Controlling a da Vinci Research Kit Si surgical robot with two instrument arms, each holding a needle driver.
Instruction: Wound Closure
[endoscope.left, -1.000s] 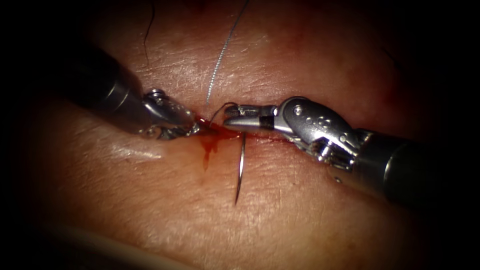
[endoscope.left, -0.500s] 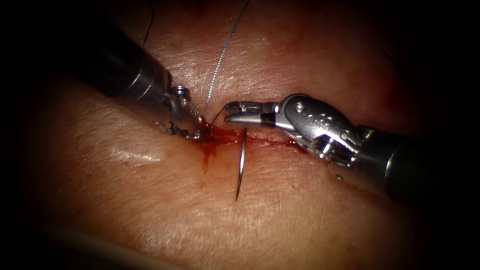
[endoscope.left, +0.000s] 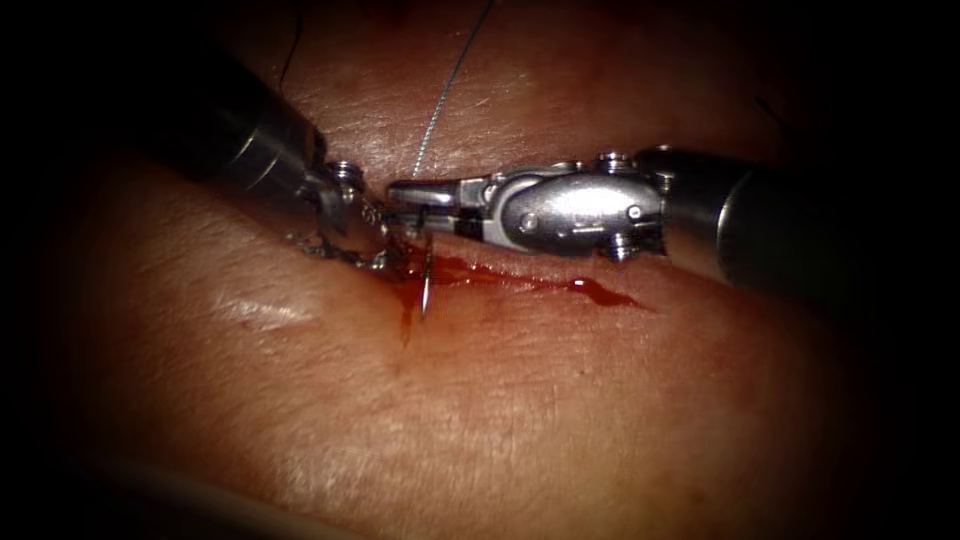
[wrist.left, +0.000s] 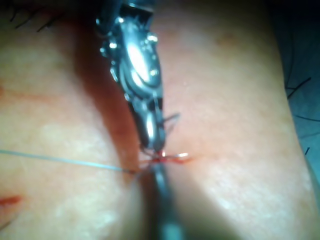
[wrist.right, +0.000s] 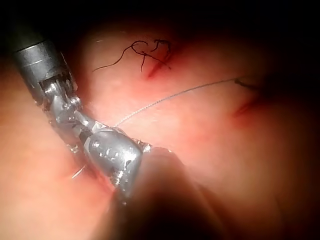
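The needle (endoscope.left: 426, 285) is held near its top by the closed right tool (endoscope.left: 405, 194), hanging over the red fluid (endoscope.left: 520, 280) on the cut (endoscope.left: 600, 292), while the left tool (endoscope.left: 375, 255), jaws hidden, presses the tissue (endoscope.left: 520, 400) beside the thread (endoscope.left: 440, 100).

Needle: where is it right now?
Endoscope view: the needle hangs at the cut, just below the right pincer tip and beside the left pincer, its point over the red fluid on the tissue.
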